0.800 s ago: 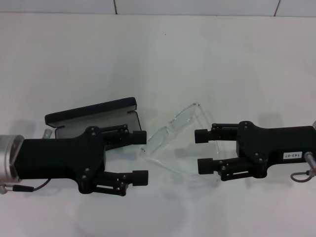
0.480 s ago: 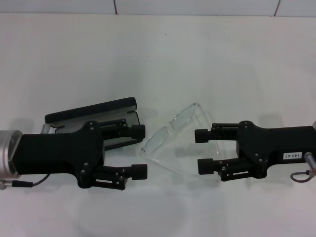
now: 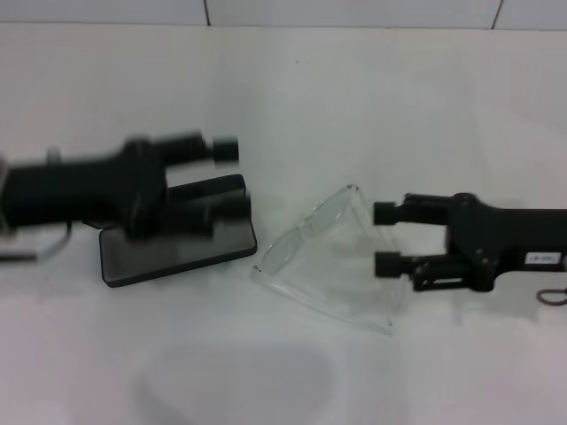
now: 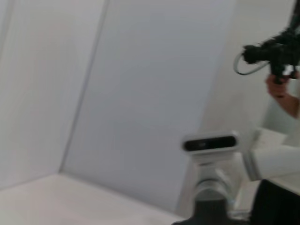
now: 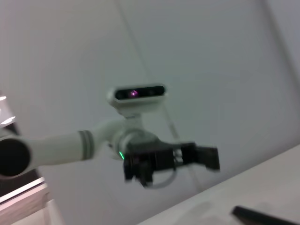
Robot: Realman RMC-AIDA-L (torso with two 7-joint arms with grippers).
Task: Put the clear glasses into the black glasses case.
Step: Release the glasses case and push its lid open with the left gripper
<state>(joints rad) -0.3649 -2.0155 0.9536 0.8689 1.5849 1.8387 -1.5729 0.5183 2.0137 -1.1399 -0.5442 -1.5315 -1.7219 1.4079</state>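
While the left hand [image 3: 232, 177] hangs open over the black glasses case [image 3: 177, 243], the clear glasses [image 3: 323, 252] lie unfolded on the white worktop [image 3: 372, 106] between both hands, just before the open right hand [image 3: 386, 239].

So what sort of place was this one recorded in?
Probably a robotics lab or data-collection room: a plain white table holding only the black glasses case and clear glasses, bare white walls, and a person's hand nearby.

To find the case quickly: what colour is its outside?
Black; the case shows best in the head view, beside the clear glasses.
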